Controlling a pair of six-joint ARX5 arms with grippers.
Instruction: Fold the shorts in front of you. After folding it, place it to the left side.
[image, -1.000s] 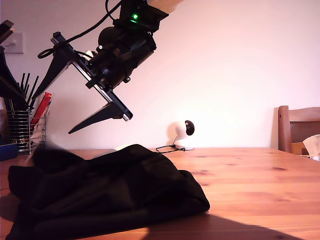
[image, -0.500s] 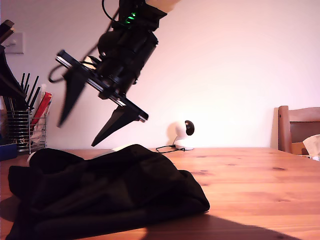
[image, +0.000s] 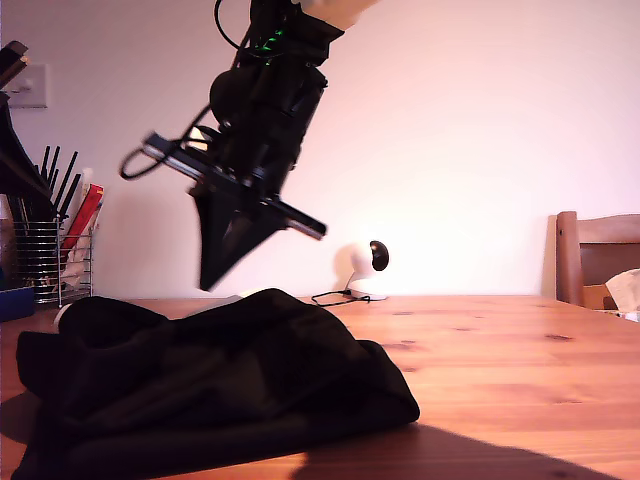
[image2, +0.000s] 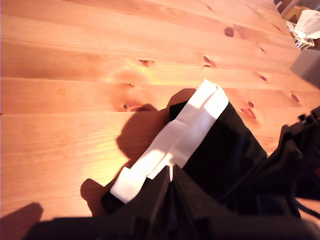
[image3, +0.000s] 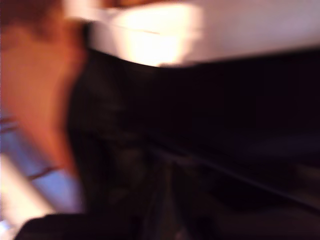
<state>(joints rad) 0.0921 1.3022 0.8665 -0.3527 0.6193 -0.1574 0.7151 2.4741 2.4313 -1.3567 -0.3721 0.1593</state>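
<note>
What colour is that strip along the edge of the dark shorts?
White, against the black shorts; the strip shows best in the first wrist view.

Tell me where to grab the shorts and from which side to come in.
A judgement: take the shorts at the free edge on the exterior view's right, where the folded layers end in a rounded lip on bare table. Come down from above, jaws spanning that edge. The middle is a thick, wrinkled heap, so a pinch there would likely catch only the top layer.

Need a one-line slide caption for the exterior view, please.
An arm's tool hangs above the crumpled black shorts on the wooden table.
</note>
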